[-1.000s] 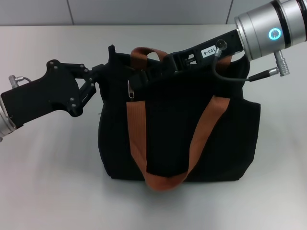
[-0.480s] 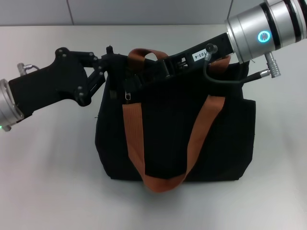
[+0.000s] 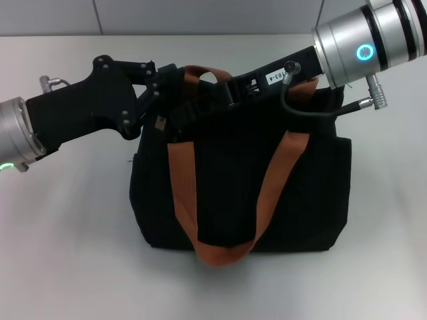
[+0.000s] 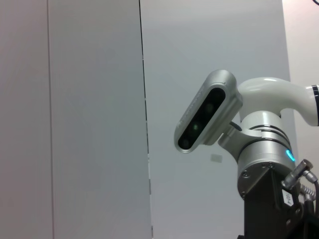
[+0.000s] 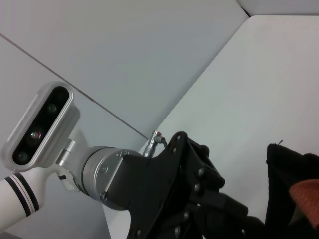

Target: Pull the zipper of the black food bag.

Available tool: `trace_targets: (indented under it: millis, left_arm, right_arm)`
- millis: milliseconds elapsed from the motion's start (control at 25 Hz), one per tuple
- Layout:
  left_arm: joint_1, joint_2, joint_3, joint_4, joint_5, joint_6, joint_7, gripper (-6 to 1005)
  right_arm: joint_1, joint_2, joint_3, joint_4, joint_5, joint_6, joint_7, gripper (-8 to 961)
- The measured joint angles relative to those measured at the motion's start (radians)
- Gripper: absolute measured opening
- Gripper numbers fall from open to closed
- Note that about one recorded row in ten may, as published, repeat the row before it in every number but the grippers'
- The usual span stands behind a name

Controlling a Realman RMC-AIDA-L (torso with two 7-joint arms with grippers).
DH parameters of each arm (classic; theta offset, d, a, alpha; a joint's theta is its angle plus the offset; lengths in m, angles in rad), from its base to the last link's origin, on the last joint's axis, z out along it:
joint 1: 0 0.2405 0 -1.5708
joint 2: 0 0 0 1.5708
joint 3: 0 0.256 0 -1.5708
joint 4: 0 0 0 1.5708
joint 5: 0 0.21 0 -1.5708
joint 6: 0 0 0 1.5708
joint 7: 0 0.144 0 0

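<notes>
The black food bag (image 3: pixel 235 190) stands upright on the white table, with two orange-brown handles (image 3: pixel 181 193). A small metal zipper tab (image 3: pixel 160 123) hangs at the bag's upper left edge. My left gripper (image 3: pixel 163 90) reaches in from the left and sits against the bag's upper left corner, just above the tab. My right gripper (image 3: pixel 213 103) reaches in from the upper right, along the bag's top edge and under the rear handle; its tip is lost against the black fabric. The right wrist view shows the left gripper (image 5: pixel 174 199) next to the bag's corner (image 5: pixel 291 184).
The bag stands on a white table (image 3: pixel 67 233) with bare surface on all sides; a grey wall (image 3: pixel 200 17) runs behind it. The left wrist view shows only the wall, my right wrist camera (image 4: pixel 207 117) and the right arm's wrist (image 4: pixel 264 164).
My left gripper has moved right and up onto the bag's upper left corner. The right gripper, the zipper tab and the bag's top have shifted slightly left.
</notes>
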Motion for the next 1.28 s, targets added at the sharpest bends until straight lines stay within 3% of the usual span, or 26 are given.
trace_targets:
  millis: [400, 680, 1280]
  left_arm:
    - [-0.026, -0.002, 0.006, -0.03, 0.0, -0.01, 0.004, 82]
    - [0.008, 0.003, -0.009, -0.026, -0.028, -0.005, 0.004, 88]
    - [0.022, 0.005, -0.009, -0.027, -0.04, 0.007, 0.006, 99]
  right_arm:
    - [-0.004, 0.005, -0.013, 0.007, 0.009, 0.017, -0.01, 271]
    - [-0.027, 0.004, -0.012, -0.008, 0.017, 0.018, -0.025, 238]
    - [-0.028, 0.001, -0.017, -0.037, 0.005, 0.022, -0.038, 12]
